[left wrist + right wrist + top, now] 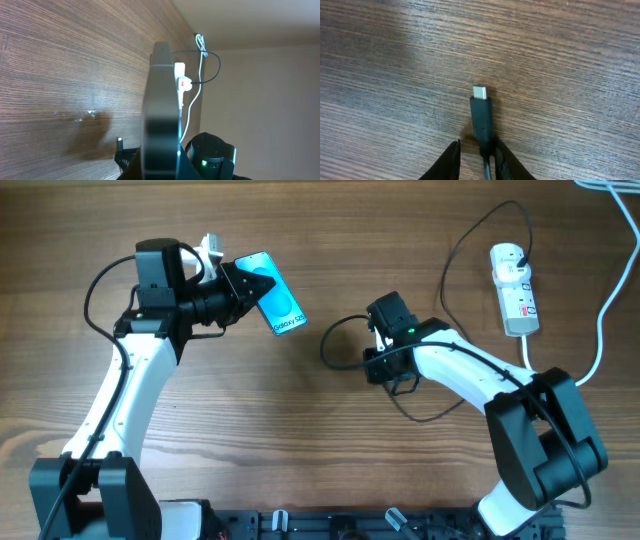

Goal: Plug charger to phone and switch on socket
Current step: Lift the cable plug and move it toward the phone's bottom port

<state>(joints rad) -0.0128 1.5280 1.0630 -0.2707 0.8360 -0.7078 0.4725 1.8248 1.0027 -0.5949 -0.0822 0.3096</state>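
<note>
My left gripper (243, 288) is shut on the phone (273, 303) and holds it above the table with its turquoise screen facing up. The left wrist view shows the phone (161, 115) edge-on between my left gripper's (160, 167) jaws. The charger's black cable (452, 265) runs from the socket (514, 290) to my right gripper (381, 332). In the right wrist view the plug tip (481, 111) lies on the wood between my right gripper's (476, 150) fingers. It rests against the right finger, with a gap to the left one. The socket (181, 84) shows white with a red mark behind the phone.
A thick white cable (612, 295) trails from the socket towards the table's right edge. The black cable loops on the wood around my right arm (470, 370). The right arm's wrist (212, 152) sits low beside the phone in the left wrist view.
</note>
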